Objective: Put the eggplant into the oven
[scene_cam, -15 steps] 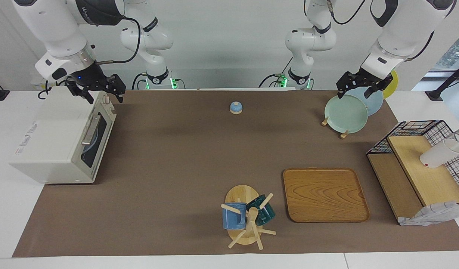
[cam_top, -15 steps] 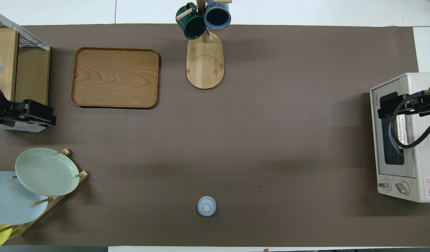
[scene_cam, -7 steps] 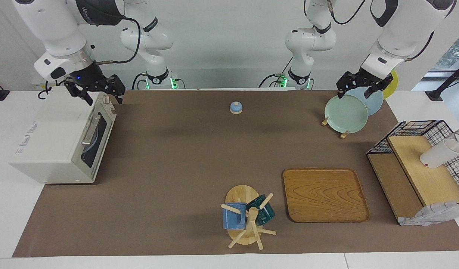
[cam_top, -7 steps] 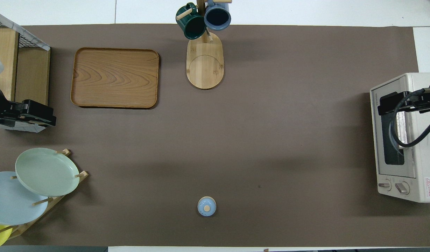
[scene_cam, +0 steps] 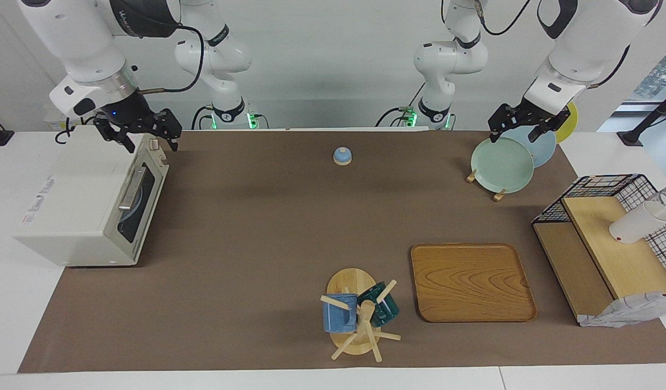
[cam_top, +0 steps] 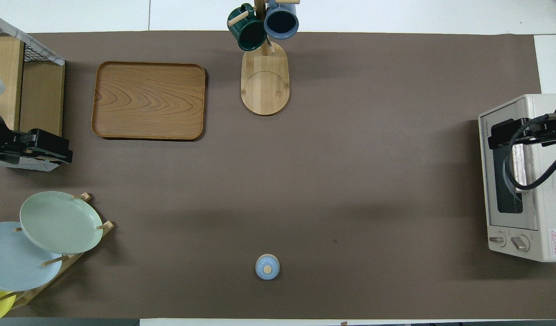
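Nothing on the surface (scene_cam: 246,227) has shifted since the earlier frames; the right end effector (scene_cam: 139,131) has stayed in place by the oven (scene_cam: 83,200), and the left end effector (scene_cam: 522,123) hangs where it was.

No eggplant shows in either view. The oven sits at the right arm's end of the surface, at about 9 o'clock in the facing view, its dark glass door shut and its bar handle (scene_cam: 130,188) across the front. The right end effector hovers high by the oven's door side, fingers spread apart and holding nothing.

At about 1 o'clock in the facing view, the left end effector hangs high beside the plate rack (scene_cam: 498,192) with the pale green plate (scene_cam: 502,164) and the blue plate (scene_cam: 544,149), fingers likewise apart and empty.

A small blue lid (scene_cam: 342,156) lies near 12 o'clock. The wooden tray (scene_cam: 472,282) rests around 4 o'clock, beside the mug tree (scene_cam: 360,317) at 6 o'clock with a blue and a green mug. The wire basket (scene_cam: 603,187) with wooden boards stands at 3 o'clock.
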`<state>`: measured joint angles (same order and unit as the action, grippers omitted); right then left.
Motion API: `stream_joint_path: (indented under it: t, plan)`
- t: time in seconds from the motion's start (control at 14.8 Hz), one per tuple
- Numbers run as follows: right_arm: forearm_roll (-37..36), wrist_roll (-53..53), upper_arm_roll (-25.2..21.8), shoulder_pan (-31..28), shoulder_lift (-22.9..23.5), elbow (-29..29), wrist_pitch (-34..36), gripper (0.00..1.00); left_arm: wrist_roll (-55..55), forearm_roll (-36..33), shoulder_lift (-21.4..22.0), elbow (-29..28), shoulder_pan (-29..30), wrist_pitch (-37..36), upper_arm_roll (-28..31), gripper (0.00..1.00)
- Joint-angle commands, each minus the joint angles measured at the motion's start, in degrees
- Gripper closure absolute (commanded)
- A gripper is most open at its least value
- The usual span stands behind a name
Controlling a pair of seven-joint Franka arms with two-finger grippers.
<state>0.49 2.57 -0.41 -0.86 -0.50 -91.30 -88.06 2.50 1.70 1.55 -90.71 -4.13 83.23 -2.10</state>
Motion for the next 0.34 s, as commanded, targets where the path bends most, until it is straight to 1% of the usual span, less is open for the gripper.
stream_joint_path:
  t: [0.0,0.27]
  plan:
    - [1.18,-0.37,0.14,-0.28,0.59,1.03,0.52,0.00,0.04,0.32,1.27,-0.96,0.27,0.36,0.08,0.00]
    - [0.92,-0.29,0.14,-0.28,0.59,1.03,0.43,0.00,-0.04,0.32,1.27,-0.96,0.27,0.36,0.08,0.00]
